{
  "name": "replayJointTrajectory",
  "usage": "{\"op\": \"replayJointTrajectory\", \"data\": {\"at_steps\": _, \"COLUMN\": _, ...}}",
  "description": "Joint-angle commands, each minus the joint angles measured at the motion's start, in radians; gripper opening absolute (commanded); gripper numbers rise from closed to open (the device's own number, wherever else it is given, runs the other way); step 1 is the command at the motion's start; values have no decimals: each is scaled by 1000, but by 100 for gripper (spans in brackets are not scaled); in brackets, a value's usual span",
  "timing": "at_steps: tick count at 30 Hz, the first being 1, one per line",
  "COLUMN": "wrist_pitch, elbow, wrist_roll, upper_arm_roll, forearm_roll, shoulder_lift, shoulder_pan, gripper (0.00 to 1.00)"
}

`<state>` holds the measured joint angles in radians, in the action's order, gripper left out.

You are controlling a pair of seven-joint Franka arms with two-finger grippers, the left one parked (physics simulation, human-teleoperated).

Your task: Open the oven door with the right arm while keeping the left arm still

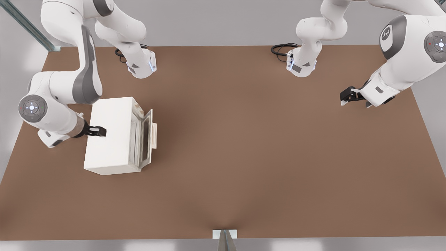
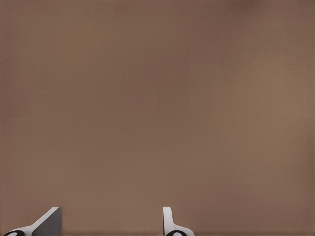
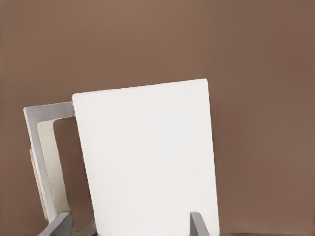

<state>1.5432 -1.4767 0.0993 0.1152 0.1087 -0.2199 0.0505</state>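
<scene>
gripper (image 1: 101, 131) spread, above oven (image 1: 109, 136) | oven door (image 1: 145, 137) ajar (handle in front and right wrist views)

A broad, matte brown rectangular tabletop (image 1: 244, 146) filled most of the scene under soft, even light. Beyond its far edge stood a plain pale grey wall (image 1: 216, 21). A slanted grey metal strut (image 1: 29, 26) crossed the front view's upper left corner.

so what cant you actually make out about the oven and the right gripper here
- Oven inside: front view, hidden behind the part-open oven door and its own top.
- Door handle: right wrist view, partly hidden behind the door frame.
- Gripper over the oven top: right wrist view cuts its fingers at the edge; they stand apart.
</scene>
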Motion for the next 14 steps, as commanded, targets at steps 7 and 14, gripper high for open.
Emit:
{"op": "replayJointTrajectory", "data": {"at_steps": 7, "wrist_pitch": -78, "elbow": -31, "wrist_roll": -293, "upper_arm_roll": -5, "forearm_roll": -43, "shoulder_lift": 34, "shoulder_pan": 15, "gripper": 100}}
{"op": "replayJointTrajectory", "data": {"at_steps": 14, "wrist_pitch": -78, "elbow": -30, "wrist_roll": -300, "upper_arm_roll": -5, "forearm_roll": -44, "shoulder_lift": 33, "shoulder_pan": 26, "gripper": 100}}
